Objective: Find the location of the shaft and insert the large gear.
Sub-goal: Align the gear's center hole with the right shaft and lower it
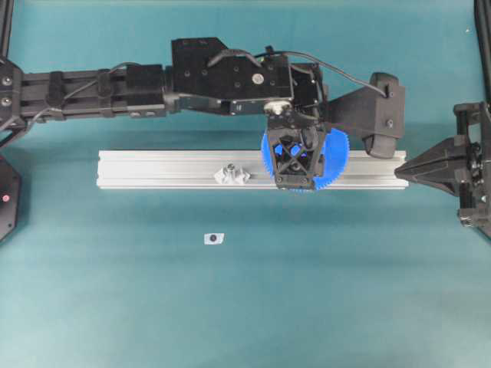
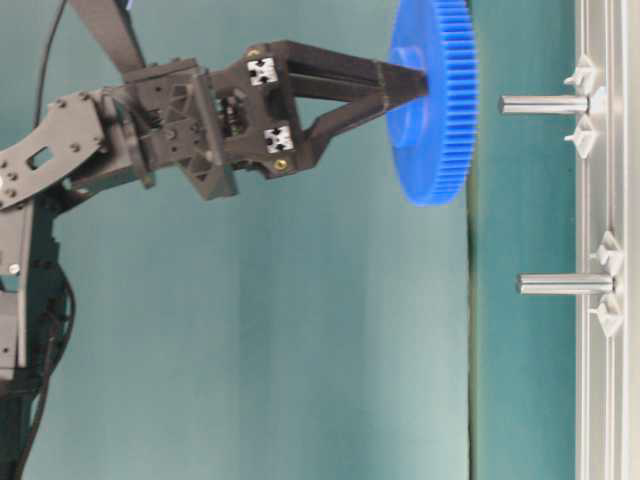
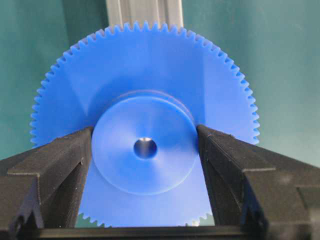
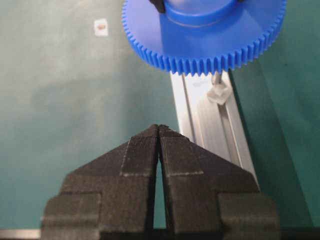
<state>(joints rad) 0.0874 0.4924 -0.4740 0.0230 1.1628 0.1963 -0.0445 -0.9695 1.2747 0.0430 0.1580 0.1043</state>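
Teal matting (image 1: 230, 307) under the overhead camera carries an aluminium rail (image 1: 153, 169); the left gripper (image 1: 295, 157) holds the large gear (image 1: 335, 161) above it. From table level, the gear hangs short of the shaft (image 2: 545, 103). At the left wrist its fingers (image 3: 65, 155) clamp the hub; at the right wrist the right gripper (image 4: 158, 131) is closed together, empty.

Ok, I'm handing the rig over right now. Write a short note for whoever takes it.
Left tool: shut on the large gear, gripping its raised hub.
Right tool: shut, empty, parked at the rail's right end.
The gear hangs above the rail, apart from the shaft, whose tip shows through the centre hole in the left wrist view.
Second peg stands bare further along the rail.
Done: gear picked up and roughly lined up.
Left: lower it onto the shaft, release.
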